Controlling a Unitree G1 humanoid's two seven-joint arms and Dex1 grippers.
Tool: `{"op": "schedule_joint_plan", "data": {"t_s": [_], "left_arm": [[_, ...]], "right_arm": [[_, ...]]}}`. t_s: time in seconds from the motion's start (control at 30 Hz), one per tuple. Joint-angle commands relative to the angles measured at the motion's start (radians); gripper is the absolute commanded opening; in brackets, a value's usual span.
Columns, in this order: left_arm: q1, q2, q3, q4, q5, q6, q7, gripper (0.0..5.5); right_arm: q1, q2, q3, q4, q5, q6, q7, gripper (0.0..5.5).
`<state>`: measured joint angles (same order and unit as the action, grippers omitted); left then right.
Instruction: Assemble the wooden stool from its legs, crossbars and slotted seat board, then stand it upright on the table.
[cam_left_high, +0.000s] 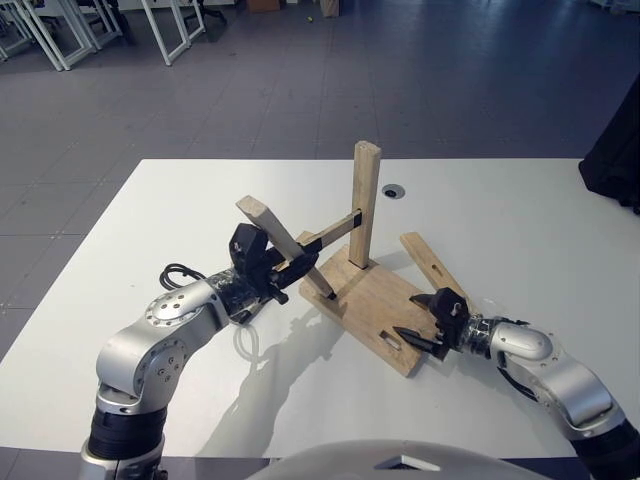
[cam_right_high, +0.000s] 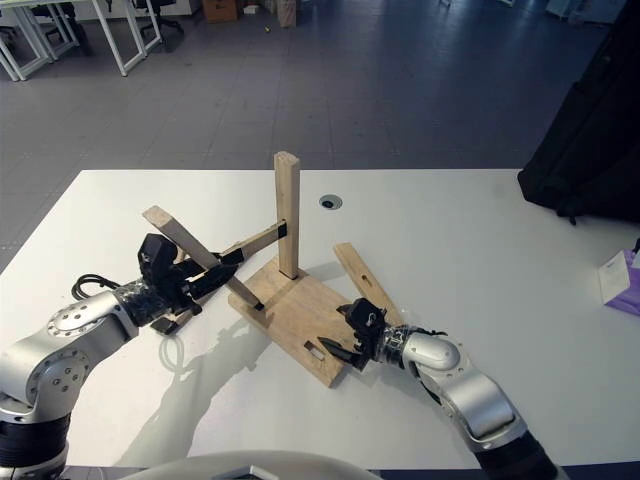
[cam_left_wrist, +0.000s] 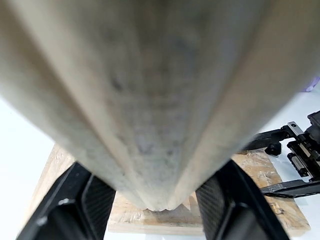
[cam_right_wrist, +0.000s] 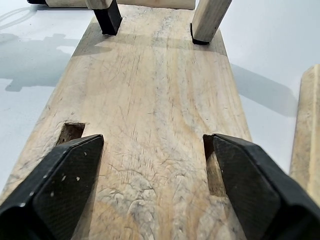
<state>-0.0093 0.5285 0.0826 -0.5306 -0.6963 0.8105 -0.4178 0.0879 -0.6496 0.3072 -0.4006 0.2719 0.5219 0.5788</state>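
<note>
The slotted seat board (cam_left_high: 378, 302) lies flat in the middle of the white table. One leg (cam_left_high: 365, 200) stands upright in a far slot. A second leg (cam_left_high: 283, 243) leans tilted at the board's left edge, and a crossbar (cam_left_high: 335, 232) joins the two. My left gripper (cam_left_high: 275, 268) is shut on the tilted leg, which runs between its fingers (cam_left_wrist: 85, 200) in the left wrist view. My right gripper (cam_left_high: 418, 335) is open over the board's near end, its fingers (cam_right_wrist: 65, 185) by two bare slots (cam_right_wrist: 70, 132). A loose leg (cam_left_high: 430, 262) lies on the table to the right.
A black cable (cam_left_high: 180, 272) loops on the table beside my left arm. A round cable hole (cam_left_high: 393, 190) sits behind the upright leg. A black bag (cam_right_high: 590, 140) and a purple box (cam_right_high: 625, 280) are at the far right edge.
</note>
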Motion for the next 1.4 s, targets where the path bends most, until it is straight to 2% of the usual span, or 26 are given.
{"op": "schedule_joint_plan", "data": {"t_s": [0.03, 0.17, 0.47, 0.6, 0.7, 0.93, 1.13, 1.4], "left_arm": [[0.053, 0.058, -0.073, 0.055, 0.095, 0.016, -0.014, 2.04], [-0.010, 0.100, -0.117, 0.015, 0.088, 0.040, -0.045, 2.04], [-0.064, 0.123, -0.074, 0.021, 0.079, 0.077, -0.007, 2.04], [-0.065, 0.158, -0.179, 0.009, 0.188, 0.100, 0.042, 2.04], [-0.009, 0.120, -0.253, 0.098, 0.223, 0.077, 0.058, 2.04], [0.050, 0.088, -0.237, 0.367, 0.228, -0.073, -0.016, 2.04], [0.029, 0.086, -0.226, 0.417, 0.192, -0.118, -0.104, 2.04], [-0.041, 0.167, -0.264, 0.384, 0.203, -0.113, -0.195, 2.04]], "right_arm": [[0.045, -0.010, 0.032, 0.049, -0.058, 0.057, -0.013, 3.99], [0.046, 0.000, 0.035, 0.053, -0.064, 0.057, -0.020, 3.99], [0.059, 0.012, 0.033, 0.047, -0.064, 0.057, -0.036, 3.99], [0.060, 0.012, 0.034, 0.044, -0.063, 0.059, -0.041, 3.99], [0.058, 0.015, 0.037, 0.041, -0.060, 0.064, -0.044, 3.99], [0.043, 0.009, 0.044, 0.044, -0.063, 0.063, -0.029, 3.99], [0.050, 0.005, 0.051, 0.033, -0.064, 0.065, -0.026, 3.99], [0.127, -0.006, 0.065, -0.097, -0.082, 0.112, -0.070, 3.99]]}}
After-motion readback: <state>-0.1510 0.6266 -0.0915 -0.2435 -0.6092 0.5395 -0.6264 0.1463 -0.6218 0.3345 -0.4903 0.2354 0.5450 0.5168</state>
